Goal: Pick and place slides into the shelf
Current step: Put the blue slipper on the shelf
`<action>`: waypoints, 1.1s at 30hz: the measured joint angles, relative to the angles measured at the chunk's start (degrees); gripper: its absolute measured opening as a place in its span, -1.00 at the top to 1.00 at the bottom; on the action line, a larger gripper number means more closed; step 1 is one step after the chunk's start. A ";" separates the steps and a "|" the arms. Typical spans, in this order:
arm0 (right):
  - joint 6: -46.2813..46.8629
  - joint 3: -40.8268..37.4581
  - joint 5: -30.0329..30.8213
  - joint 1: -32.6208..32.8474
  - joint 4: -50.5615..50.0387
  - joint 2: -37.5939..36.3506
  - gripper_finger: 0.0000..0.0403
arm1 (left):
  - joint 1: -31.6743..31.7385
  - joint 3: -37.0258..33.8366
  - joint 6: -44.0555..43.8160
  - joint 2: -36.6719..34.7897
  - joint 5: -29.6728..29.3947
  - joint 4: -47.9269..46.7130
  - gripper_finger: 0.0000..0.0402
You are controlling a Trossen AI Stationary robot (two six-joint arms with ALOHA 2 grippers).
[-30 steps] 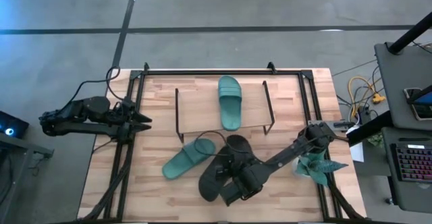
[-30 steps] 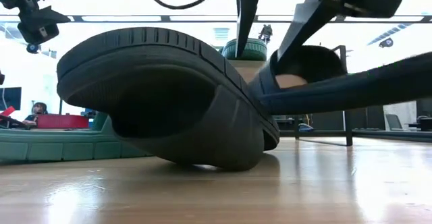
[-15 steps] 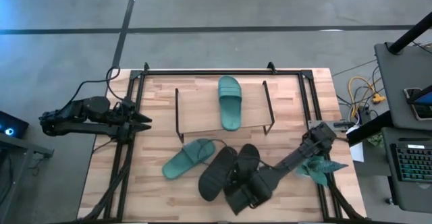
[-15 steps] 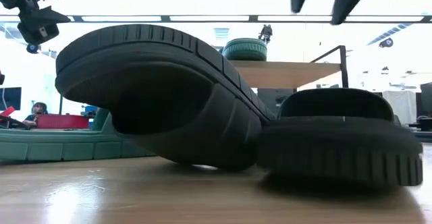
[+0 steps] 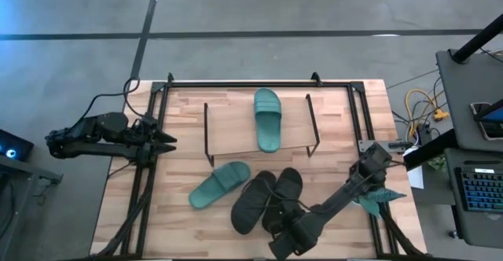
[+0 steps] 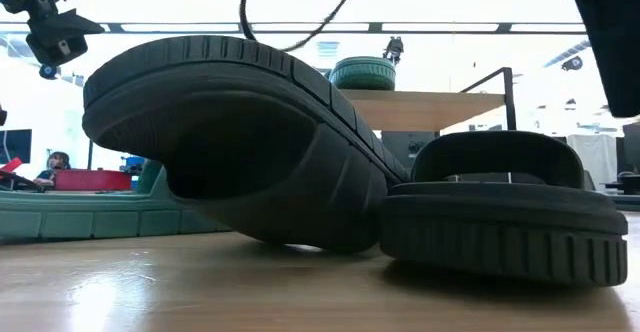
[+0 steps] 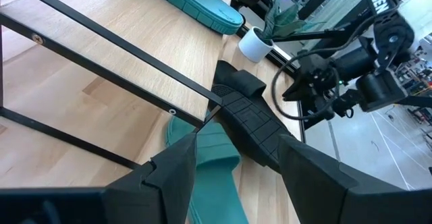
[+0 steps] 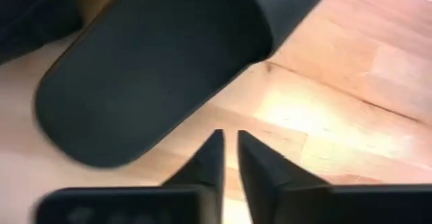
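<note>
Near the table's (image 5: 189, 229) front edge, right gripper (image 8: 229, 158) fingers pressed together, empty, beside black slides (image 5: 267, 200); left gripper (image 7: 236, 170) fingers spread.

Table (image 5: 330, 131): pale wood planks, grain visible, faint sheen seen in the low view.
Black slides (image 6: 240, 142): matt rubber, ribbed sole edges.
Teal slides (image 5: 267, 119): smooth matt rubber.
Shelf (image 5: 236, 123): thin black metal rods, light wooden board.
Right gripper fingers (image 8: 209, 160): dark, matt.
</note>
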 joint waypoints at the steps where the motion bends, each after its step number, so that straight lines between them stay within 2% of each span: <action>1: 1.25 -0.26 0.83 0.01 0.04 0.06 0.91 | 0.02 0.00 0.00 0.00 0.02 -0.02 0.05; 5: 7.23 -0.79 4.94 -0.02 -1.12 0.07 0.92 | 0.01 0.00 0.00 0.00 0.02 0.00 0.05; 9: 10.02 -1.47 5.39 -0.75 -4.23 0.05 0.91 | 0.00 0.00 0.00 0.00 0.02 -0.01 0.05; 13: 9.34 -1.36 5.57 -1.67 -4.23 0.05 0.91 | 0.00 0.00 -0.10 0.00 0.47 -0.02 0.05; 19: 8.64 2.16 8.75 -1.62 -2.26 0.05 0.91 | -0.02 -0.02 -4.24 0.00 7.50 -0.02 0.05; 23: 7.55 3.12 11.77 -1.64 0.58 0.01 0.91 | -0.02 -0.04 -3.48 0.01 7.29 0.84 0.05; 30: 2.23 3.17 14.99 -2.29 8.38 0.01 0.91 | -0.04 -0.04 -2.29 5.15 10.96 16.78 0.05; 33: 2.27 3.13 17.75 -2.51 9.90 -0.03 0.91 | -0.02 -0.07 -1.46 9.52 15.37 21.14 0.05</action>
